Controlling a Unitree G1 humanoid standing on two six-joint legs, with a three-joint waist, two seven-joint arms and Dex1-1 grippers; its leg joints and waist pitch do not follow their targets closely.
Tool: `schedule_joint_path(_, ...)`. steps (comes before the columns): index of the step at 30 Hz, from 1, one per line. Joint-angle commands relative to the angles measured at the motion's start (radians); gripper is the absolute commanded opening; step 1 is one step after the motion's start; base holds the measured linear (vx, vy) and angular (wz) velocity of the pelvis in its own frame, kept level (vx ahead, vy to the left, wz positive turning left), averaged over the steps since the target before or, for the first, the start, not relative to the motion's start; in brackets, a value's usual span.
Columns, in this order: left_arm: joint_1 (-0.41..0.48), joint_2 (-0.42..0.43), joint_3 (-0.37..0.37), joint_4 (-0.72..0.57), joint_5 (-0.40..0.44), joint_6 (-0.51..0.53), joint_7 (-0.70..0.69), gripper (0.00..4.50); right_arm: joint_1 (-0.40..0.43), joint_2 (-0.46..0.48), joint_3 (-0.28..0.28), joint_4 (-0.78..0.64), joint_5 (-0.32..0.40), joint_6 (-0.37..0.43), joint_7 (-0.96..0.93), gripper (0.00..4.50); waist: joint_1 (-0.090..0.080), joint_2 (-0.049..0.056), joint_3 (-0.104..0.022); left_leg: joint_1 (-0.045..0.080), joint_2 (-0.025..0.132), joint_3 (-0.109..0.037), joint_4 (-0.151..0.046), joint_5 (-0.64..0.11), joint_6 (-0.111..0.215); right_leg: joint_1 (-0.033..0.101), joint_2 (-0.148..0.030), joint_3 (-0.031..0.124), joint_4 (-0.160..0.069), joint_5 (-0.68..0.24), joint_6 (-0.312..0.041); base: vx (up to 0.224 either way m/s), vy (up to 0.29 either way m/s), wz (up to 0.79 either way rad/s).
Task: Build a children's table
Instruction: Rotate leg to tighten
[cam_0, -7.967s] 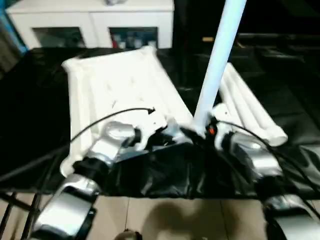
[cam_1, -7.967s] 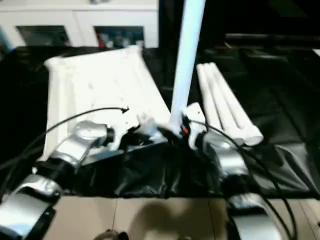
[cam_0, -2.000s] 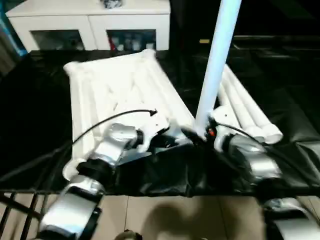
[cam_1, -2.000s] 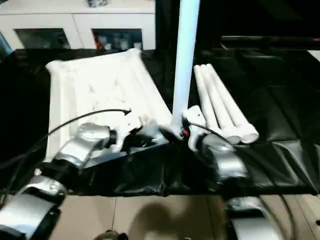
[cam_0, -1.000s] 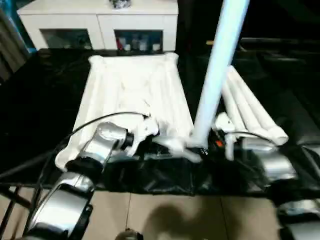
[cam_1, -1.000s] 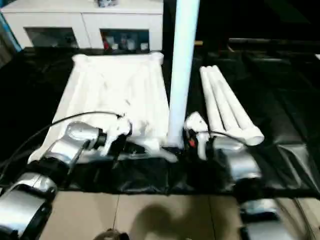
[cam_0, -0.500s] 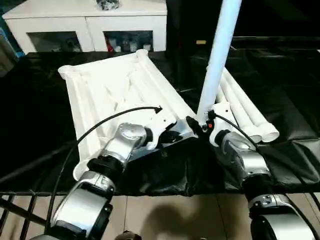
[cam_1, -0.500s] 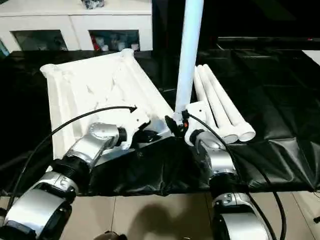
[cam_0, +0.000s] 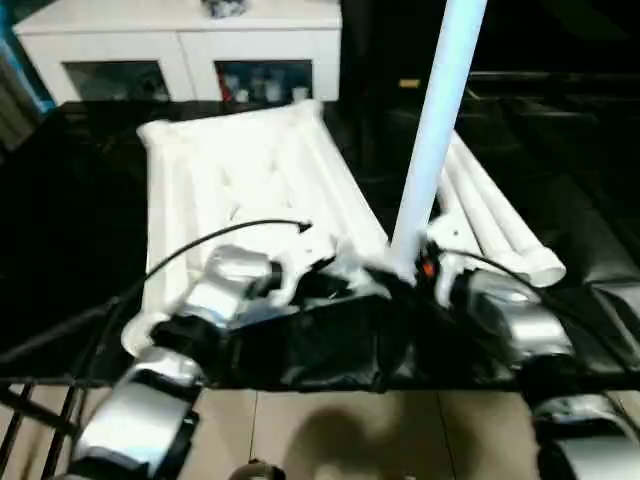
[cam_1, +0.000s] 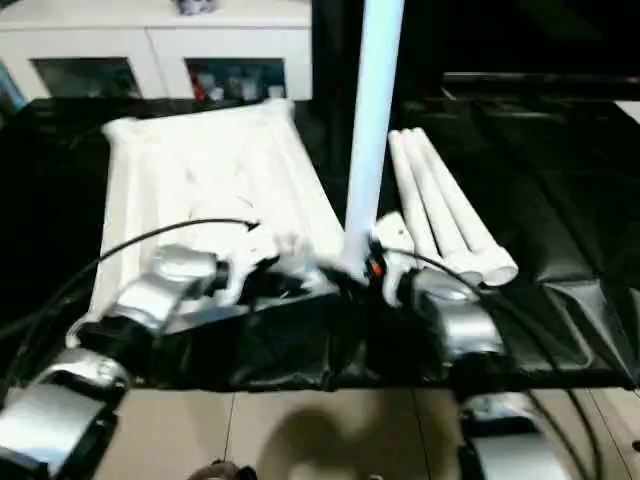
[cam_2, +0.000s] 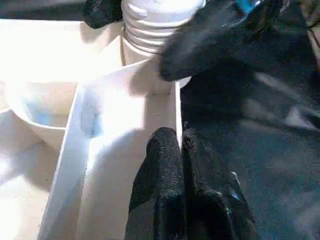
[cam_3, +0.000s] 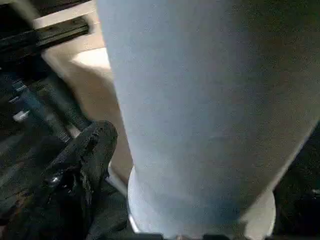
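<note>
The children's table top (cam_0: 240, 175) lies upside down on black cloth, ribs facing up. One white leg (cam_0: 437, 130) stands upright in its near right corner socket, and its threaded end (cam_2: 150, 22) sits in the socket. Three more legs (cam_0: 495, 225) lie side by side to the right. My left gripper (cam_2: 179, 142) is shut on the thin rim of the table top just beside that socket. My right gripper (cam_0: 408, 268) is open around the base of the upright leg (cam_3: 200, 100). One of its fingers (cam_3: 85, 160) stands slightly off the tube.
A white glass-door cabinet (cam_0: 190, 55) stands behind the work surface. Black cloth (cam_0: 330, 345) covers the surface and hangs crumpled over its near edge, above a tiled floor (cam_0: 330, 430). A black cable (cam_0: 200, 248) arcs over my left forearm.
The whole picture has shifted with the head. The leg stays upright in its socket, and the left gripper keeps its hold on the rim. The right gripper stays at the leg's base.
</note>
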Motion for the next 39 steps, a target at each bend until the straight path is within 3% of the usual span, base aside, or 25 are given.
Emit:
schedule_joint_path(1, -0.02, -0.018, -0.025, -0.027, -0.039, -0.028, -0.101, 0.0, 0.006, 0.0, 0.061, -0.021, -0.002, 0.016, 0.091, 4.08, 0.0, -0.013, -0.07, 0.026, 0.068, -0.029, -0.062, -0.191, 0.09, 0.046, -0.083, 0.046, -0.072, -0.137, -0.253, 0.0, 0.0, 0.0)
schedule_joint_path(2, -0.021, -0.015, -0.025, -0.024, -0.039, -0.029, -0.109, 0.0, 0.006, -0.003, 0.066, -0.022, -0.002, 0.018, 0.104, 3.75, 0.002, -0.013, -0.071, 0.024, 0.066, -0.029, -0.061, -0.187, 0.091, 0.047, -0.084, 0.046, -0.071, -0.134, -0.255, 0.0, 0.0, 0.0)
schedule_joint_path(5, -0.026, 0.005, -0.037, -0.008, -0.033, -0.046, -0.145, 0.0, 0.007, -0.021, 0.091, -0.029, 0.0, 0.027, 0.171, 3.72, 0.007, -0.012, -0.071, 0.025, 0.068, -0.029, -0.061, -0.181, 0.095, 0.046, -0.084, 0.046, -0.07, -0.125, -0.256, 0.0, 0.0, 0.0)
schedule_joint_path(7, -0.03, 0.013, -0.042, 0.0, -0.034, -0.052, -0.166, 0.0, 0.007, -0.031, 0.107, -0.032, 0.0, 0.031, 0.199, 3.36, 0.011, -0.013, -0.07, 0.027, 0.069, -0.03, -0.063, -0.192, 0.088, 0.045, -0.085, 0.046, -0.072, -0.145, -0.255, 0.0, 0.0, 0.0)
schedule_joint_path(10, -0.034, 0.019, -0.044, 0.01, -0.029, -0.063, -0.181, 0.0, 0.011, -0.039, 0.118, -0.036, -0.008, 0.03, 0.222, 3.24, 0.012, -0.013, -0.07, 0.028, 0.069, -0.03, -0.064, -0.195, 0.081, 0.044, -0.085, 0.047, -0.072, -0.152, -0.252, 0.0, 0.0, 0.0)
schedule_joint_path(13, -0.036, 0.021, -0.044, 0.016, -0.026, -0.065, -0.191, 0.0, 0.015, -0.039, 0.12, -0.04, -0.01, 0.03, 0.232, 2.91, 0.013, -0.013, -0.07, 0.028, 0.069, -0.03, -0.063, -0.199, 0.074, 0.045, -0.086, 0.047, -0.072, -0.156, -0.252, 0.0, 0.0, 0.0)
schedule_joint_path(19, -0.034, 0.01, -0.024, 0.026, -0.03, -0.051, -0.156, 0.0, 0.029, -0.01, 0.088, -0.054, 0.013, 0.054, 0.17, 2.76, 0.014, -0.011, -0.071, 0.027, 0.069, -0.03, -0.063, -0.183, 0.081, 0.045, -0.085, 0.047, -0.07, -0.13, -0.256, 0.0, 0.0, 0.0)
schedule_joint_path(22, -0.045, -0.013, -0.013, 0.05, -0.004, -0.033, -0.037, 0.0, 0.012, 0.042, 0.048, -0.005, -0.02, 0.042, -0.027, 2.75, 0.008, -0.011, -0.066, 0.027, 0.069, -0.032, -0.068, -0.218, 0.06, 0.041, -0.087, 0.047, -0.077, -0.196, -0.247, 0.0, 0.0, 0.0)
schedule_joint_path(25, -0.061, -0.051, 0.012, 0.073, 0.004, -0.003, 0.094, 0.0, -0.013, 0.098, 0.013, 0.054, -0.047, 0.041, -0.217, 2.74, -0.007, -0.01, -0.06, 0.039, 0.066, -0.038, -0.076, -0.301, 0.001, 0.035, -0.089, 0.048, -0.09, -0.328, -0.221, 0.0, 0.0, 0.0)
schedule_joint_path(26, -0.067, -0.078, 0.017, 0.074, 0.013, 0.019, 0.16, 0.0, -0.026, 0.137, -0.01, 0.088, -0.048, 0.047, -0.318, 2.74, -0.014, -0.017, -0.06, 0.036, 0.066, -0.039, -0.078, -0.309, -0.006, 0.038, -0.09, 0.049, -0.093, -0.348, -0.21, 0.0, 0.0, 0.0)
schedule_joint_path(27, -0.071, -0.095, 0.021, 0.074, 0.019, 0.031, 0.203, 0.0, -0.032, 0.159, -0.018, 0.104, -0.051, 0.048, -0.371, 2.74, -0.021, -0.013, -0.058, 0.036, 0.065, -0.04, -0.08, -0.316, -0.012, 0.035, -0.089, 0.05, -0.094, -0.355, -0.206, 0.0, 0.0, 0.0)
schedule_joint_path(29, -0.077, -0.128, 0.03, 0.075, 0.029, 0.048, 0.282, 0.0, -0.044, 0.193, -0.021, 0.14, -0.074, 0.041, -0.475, 2.74, -0.026, -0.015, -0.058, 0.033, 0.062, -0.04, -0.08, -0.318, -0.008, 0.039, -0.088, 0.049, -0.097, -0.357, -0.193, 0.0, 0.0, 0.0)
schedule_joint_path(32, -0.077, -0.17, 0.037, 0.059, 0.037, 0.066, 0.37, 0.0, -0.065, 0.239, -0.045, 0.181, -0.077, 0.035, -0.599, 2.74, -0.033, -0.015, -0.057, 0.039, 0.06, -0.039, -0.079, -0.327, -0.006, 0.033, -0.089, 0.052, -0.103, -0.367, -0.189, 0.0, 0.0, 0.0)
schedule_joint_path(33, -0.076, -0.178, 0.036, 0.058, 0.036, 0.066, 0.386, 0.0, -0.07, 0.25, -0.052, 0.188, -0.079, 0.028, -0.623, 3.09, -0.033, -0.02, -0.058, 0.038, 0.059, -0.037, -0.078, -0.322, -0.001, 0.035, -0.087, 0.051, -0.104, -0.365, -0.187, 0.0, 0.0, 0.0)
schedule_joint_path(34, -0.071, -0.186, 0.03, 0.048, 0.037, 0.06, 0.388, 0.0, -0.073, 0.261, -0.051, 0.191, -0.084, 0.009, -0.635, 3.3, -0.032, -0.019, -0.059, 0.038, 0.059, -0.037, -0.077, -0.314, 0.004, 0.035, -0.089, 0.052, -0.103, -0.358, -0.187, 0.0, 0.0, 0.0)
schedule_joint_path(39, -0.045, -0.185, 0.022, 0.011, 0.015, 0.037, 0.325, 0.0, -0.078, 0.259, -0.044, 0.179, -0.084, -0.028, -0.58, 3.78, -0.031, -0.018, -0.062, 0.03, 0.06, -0.034, -0.076, -0.264, 0.038, 0.041, -0.085, 0.052, -0.094, -0.26, -0.202, 0.0, 0.0, 0.0)
